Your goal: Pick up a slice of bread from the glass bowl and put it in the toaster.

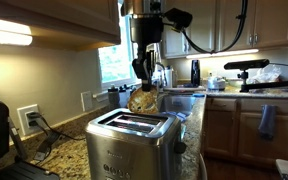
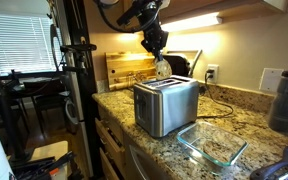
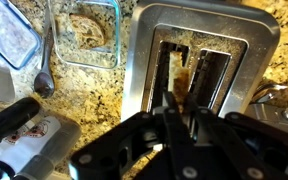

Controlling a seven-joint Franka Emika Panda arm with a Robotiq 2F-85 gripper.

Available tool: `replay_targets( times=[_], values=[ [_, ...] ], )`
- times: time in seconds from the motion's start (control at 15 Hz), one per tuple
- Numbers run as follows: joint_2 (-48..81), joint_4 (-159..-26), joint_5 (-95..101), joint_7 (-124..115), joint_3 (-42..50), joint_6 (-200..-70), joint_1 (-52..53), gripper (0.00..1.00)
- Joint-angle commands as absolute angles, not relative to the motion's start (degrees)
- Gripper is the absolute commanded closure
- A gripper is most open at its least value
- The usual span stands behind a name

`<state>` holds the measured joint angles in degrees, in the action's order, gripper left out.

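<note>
Speckled bench carries the toaster near its edge. The pincer is pinched tight on the slice of bread, which hangs upright over the slots, long side up-down. Its top is hidden.

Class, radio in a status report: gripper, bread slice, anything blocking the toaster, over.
Gripper shut on slice of bread. Slice above toaster, not yet inserted. Nothing seen blocking the slots, over.

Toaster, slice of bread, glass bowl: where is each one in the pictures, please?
toaster (image 2: 156,110), an exterior view, on its steel side.
slice of bread (image 1: 141,101), an exterior view, on its middle.
glass bowl (image 2: 186,141), an exterior view, on its near rim.
</note>
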<state>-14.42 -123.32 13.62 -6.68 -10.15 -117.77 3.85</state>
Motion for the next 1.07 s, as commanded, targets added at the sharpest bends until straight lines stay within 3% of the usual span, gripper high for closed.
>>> replay_targets(
  times=[0.0,1.0],
  values=[
    [-13.0,-120.9,12.7,-8.4,-10.4,-114.7,5.0,0.94],
    [-10.3,-118.2,11.9,-9.2,-11.2,-113.1,5.9,0.94]
  ],
)
